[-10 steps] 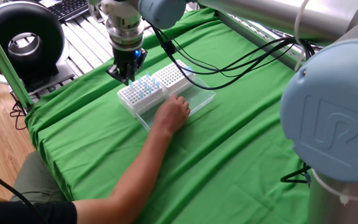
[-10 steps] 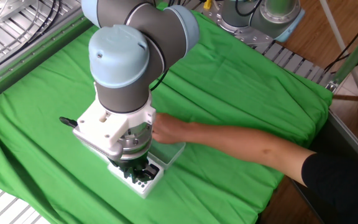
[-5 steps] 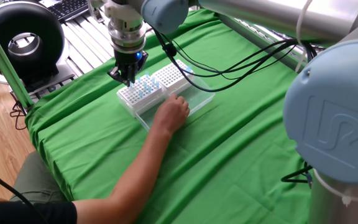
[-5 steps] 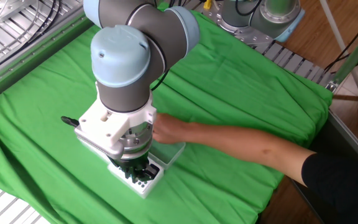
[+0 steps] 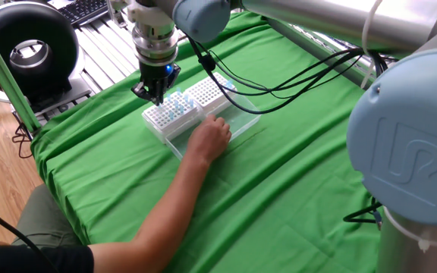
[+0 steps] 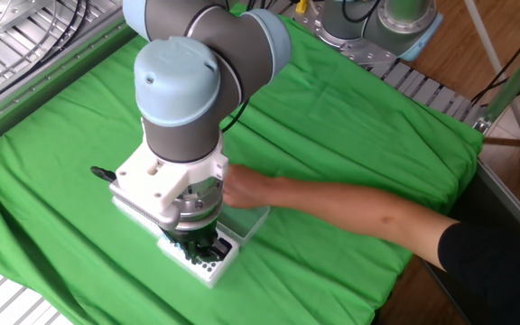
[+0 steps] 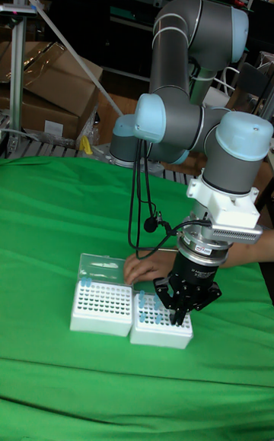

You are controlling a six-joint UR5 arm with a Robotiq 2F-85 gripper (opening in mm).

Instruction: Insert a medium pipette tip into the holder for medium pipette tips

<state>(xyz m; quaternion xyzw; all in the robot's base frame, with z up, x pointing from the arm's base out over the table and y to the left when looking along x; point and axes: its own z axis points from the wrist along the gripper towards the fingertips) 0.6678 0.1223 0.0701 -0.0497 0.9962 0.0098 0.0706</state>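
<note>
A raised "UR" logo is showing on the pale blue cap of the robot arm's nearest joint (image 5: 408, 155) in one fixed view. A small label on the arm's wrist (image 7: 200, 249) in the tall fixed view is too blurred to read. Nothing else is showing legible text.

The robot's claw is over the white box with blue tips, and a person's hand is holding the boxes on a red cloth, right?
Almost. The cloth is green, not red, as one fixed view shows. The gripper is over the white rack with blue tips, and the person's hand rests at the racks.
</note>
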